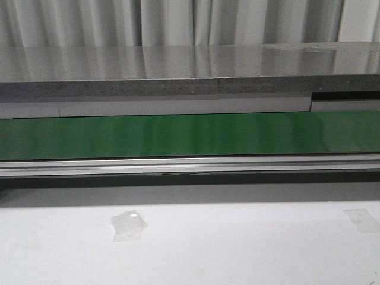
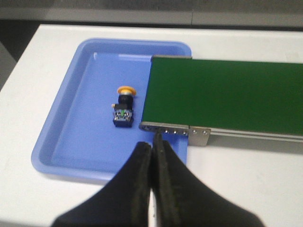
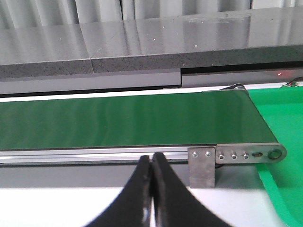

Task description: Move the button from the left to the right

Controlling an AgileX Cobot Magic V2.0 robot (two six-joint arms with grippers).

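One button (image 2: 123, 106) for you, lying on its side in the blue tray (image 2: 66, 142); yellow cap pointing toward the tray's far wall, black cube body with green-blue marks nearer the camera; it sits on the tray floor just beside the end of the green conveyor belt (image 2: 222, 94), not touching it; the belt end overhangs the tray's edge on that side; nothing grips the button.

Your left gripper (image 2: 152, 151) hovers over the tray's near rim, apart from the button; its black fingers (image 2: 137, 175) are pressed together, only a hairline seam between them, holding nothing; tips sit close to the belt's metal end bracket (image 2: 199, 136), contact not clear.

Your right gripper (image 3: 150, 163) is at the other end of the belt; its fingers (image 3: 137, 189) also closed tip to tip, empty; they sit in front of the silver side rail (image 3: 94, 155), near the bracket with screws (image 3: 202, 165); a green tray (image 3: 284, 123) lies just past the belt's roller end.

Front view shows only the belt (image 1: 190, 135) running across, the grey shelf (image 1: 178, 65) behind it, the white table (image 1: 237, 249) with two tape patches (image 1: 127, 225); neither gripper nor button appears there.
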